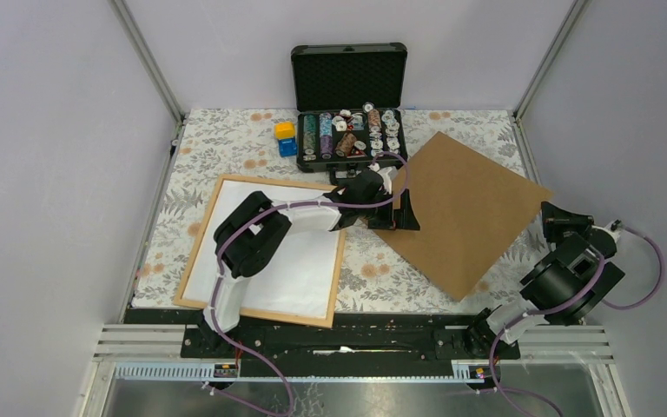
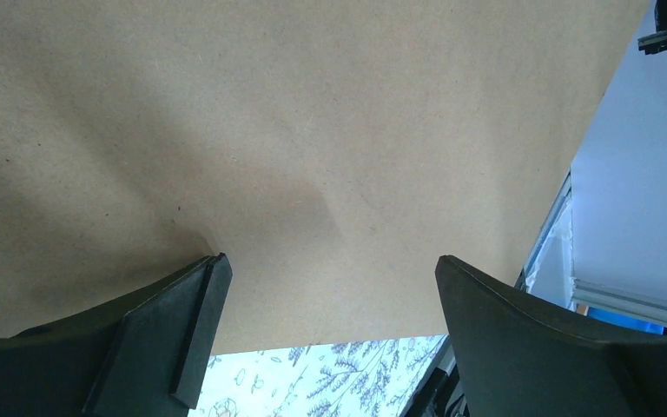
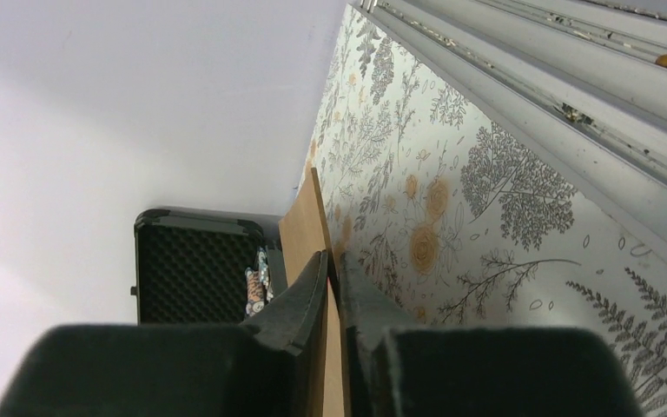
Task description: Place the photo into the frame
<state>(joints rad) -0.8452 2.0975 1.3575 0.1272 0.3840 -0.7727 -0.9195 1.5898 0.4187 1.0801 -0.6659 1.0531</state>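
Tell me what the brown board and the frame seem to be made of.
The brown board looks like hardboard: matte, evenly speckled brown, thin and stiff at its edge. The frame seems light natural wood: pale tan rim, no visible paint.

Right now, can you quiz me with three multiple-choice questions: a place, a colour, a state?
1. Where on the floral-covered table is the open black chip-filled case? A far edge B near edge C left edge
2. The small cube beside the blue cube is: A red B yellow C green
3. The right fingers are: A wide open B out of view C closed on the flat brown hardboard sheet
Answers: 1A, at the table's back; 2B, plainly yellow; 3C, its edge sits between them.
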